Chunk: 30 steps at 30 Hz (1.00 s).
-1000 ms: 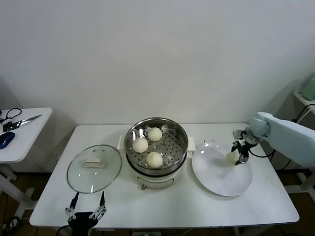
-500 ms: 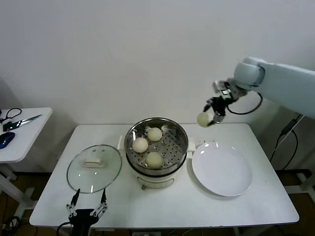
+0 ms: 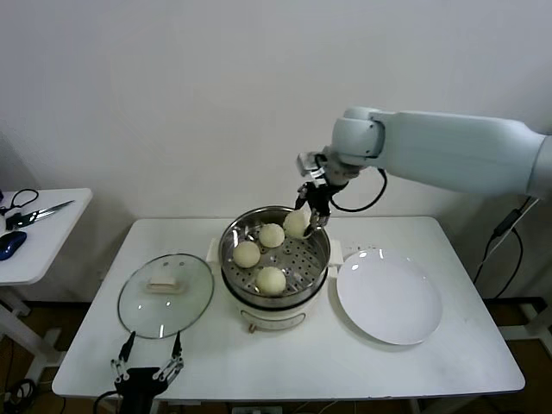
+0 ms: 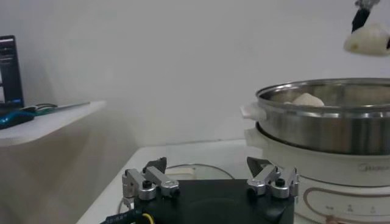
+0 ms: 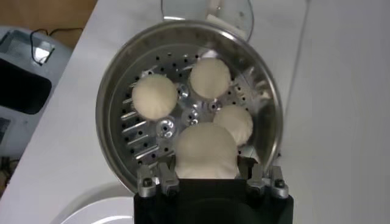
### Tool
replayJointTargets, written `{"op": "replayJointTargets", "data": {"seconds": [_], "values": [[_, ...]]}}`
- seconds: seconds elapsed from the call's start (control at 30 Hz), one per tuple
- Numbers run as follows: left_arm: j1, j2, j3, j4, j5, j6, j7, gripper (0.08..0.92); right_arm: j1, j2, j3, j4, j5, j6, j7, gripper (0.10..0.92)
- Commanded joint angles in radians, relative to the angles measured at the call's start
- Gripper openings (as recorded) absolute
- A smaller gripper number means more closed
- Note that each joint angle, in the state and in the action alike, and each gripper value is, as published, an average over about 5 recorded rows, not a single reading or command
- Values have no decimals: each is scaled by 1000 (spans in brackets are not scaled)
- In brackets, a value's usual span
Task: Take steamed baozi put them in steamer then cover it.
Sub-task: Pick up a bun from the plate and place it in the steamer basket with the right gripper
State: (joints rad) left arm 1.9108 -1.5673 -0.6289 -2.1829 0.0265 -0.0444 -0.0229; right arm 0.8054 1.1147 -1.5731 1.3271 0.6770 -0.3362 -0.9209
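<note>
The right gripper (image 3: 310,211) has swung from above the flat white plate (image 3: 389,297) to over the shiny steel steamer (image 3: 274,226), its jaws clamped on 1 smooth baozi (image 5: 205,150). 3 domed buns (image 3: 247,254) lie on the perforated tray. The left gripper (image 3: 147,366) waits open near the glass cover (image 3: 166,294).

Probably a lab or test room: bare white wall (image 3: 172,103), plain white desk (image 3: 414,371), side desk (image 3: 43,250) with scissors (image 3: 39,212).

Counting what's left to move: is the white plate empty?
Empty: the white plate holds nothing; the right gripper carries the last baozi.
</note>
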Motion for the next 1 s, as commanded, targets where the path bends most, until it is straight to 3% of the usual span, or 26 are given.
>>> {"op": "replayJointTargets", "data": {"seconds": [0.03,0.7,1.0], "values": [[1,1,1,-1,0,0,0,823,-149,62,-7,-34,-70,-30,45,671],[-6,-3,-2,13,0,-3,-1,823,-203,51,22,-74,-125,-20,48,677],[-8,-5,-1,11,-2,0,-4,823,-179,-6,106,-65,-46,24,32,812]]}}
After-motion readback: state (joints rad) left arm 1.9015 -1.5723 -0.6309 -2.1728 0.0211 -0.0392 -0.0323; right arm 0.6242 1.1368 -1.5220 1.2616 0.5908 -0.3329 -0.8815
